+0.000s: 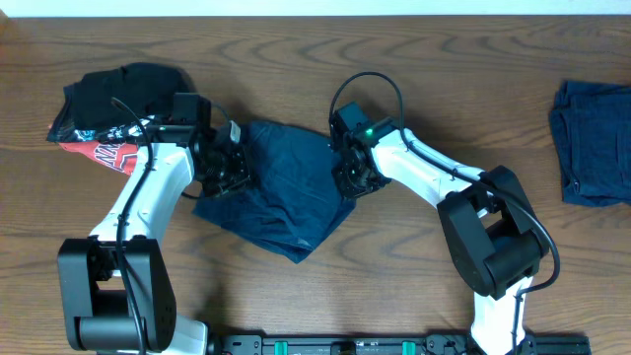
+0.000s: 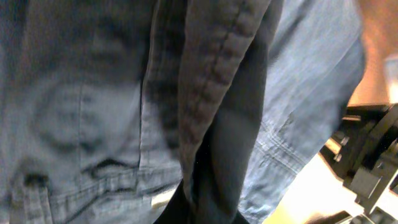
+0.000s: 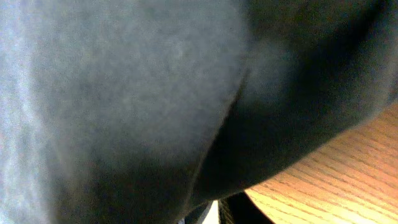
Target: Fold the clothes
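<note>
Both arms reach inward with elbows bent, wrists tipped down onto the navy shorts [image 1: 286, 202] lying crumpled in the middle of the table [image 1: 296, 59]. The left gripper [image 1: 229, 176] is clamped on a fold at the shorts' left edge. The right gripper [image 1: 351, 179] sits at their right edge (cloth fills its camera, so its grip cannot be told).

Reaching inward with left arm [image 1: 146, 192] and right arm [image 1: 426, 170], wrists low. Clamped at left gripper [image 1: 235, 173] on shorts [image 1: 291, 202] fold. Cannot tell at right gripper [image 1: 349, 178].
</note>
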Available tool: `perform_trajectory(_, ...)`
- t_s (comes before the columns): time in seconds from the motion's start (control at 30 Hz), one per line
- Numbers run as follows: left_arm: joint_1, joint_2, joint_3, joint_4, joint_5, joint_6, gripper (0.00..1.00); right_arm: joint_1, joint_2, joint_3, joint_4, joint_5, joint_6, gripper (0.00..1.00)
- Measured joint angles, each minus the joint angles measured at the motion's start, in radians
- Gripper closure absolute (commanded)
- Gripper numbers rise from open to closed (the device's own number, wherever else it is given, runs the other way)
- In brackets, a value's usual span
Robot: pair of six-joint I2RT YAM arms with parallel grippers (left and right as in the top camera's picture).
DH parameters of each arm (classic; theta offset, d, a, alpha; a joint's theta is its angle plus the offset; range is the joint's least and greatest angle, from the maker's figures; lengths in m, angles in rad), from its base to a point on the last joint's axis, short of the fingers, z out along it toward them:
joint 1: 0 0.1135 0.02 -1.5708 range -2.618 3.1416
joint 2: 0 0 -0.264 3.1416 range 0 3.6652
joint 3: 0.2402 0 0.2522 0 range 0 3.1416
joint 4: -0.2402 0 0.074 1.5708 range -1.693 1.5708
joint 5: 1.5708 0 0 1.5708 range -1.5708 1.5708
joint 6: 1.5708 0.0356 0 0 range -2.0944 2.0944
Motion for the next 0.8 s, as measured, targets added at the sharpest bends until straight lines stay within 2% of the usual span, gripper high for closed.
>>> perform_trajectory(0.5, 0.0, 0.0, -0.004, -0.383, -0.018, 0.027, 0.94, -0.014, -0.006, -0.01, 0.024, 0.031, 0.045, 0.93)
perform_trajectory(0.6, 0.0, -0.001, -0.044, -0.361, -0.045, 0.027, 0.94, -0.014, -0.006, -0.01, 0.025, 0.033, 0.051, 0.92)
perform_trajectory(0.8, -0.001, -0.001, -0.204, -0.212, -0.067, 0.011, 0.94, -0.014, -0.006, -0.011, 0.03, 0.037, 0.064, 0.92)
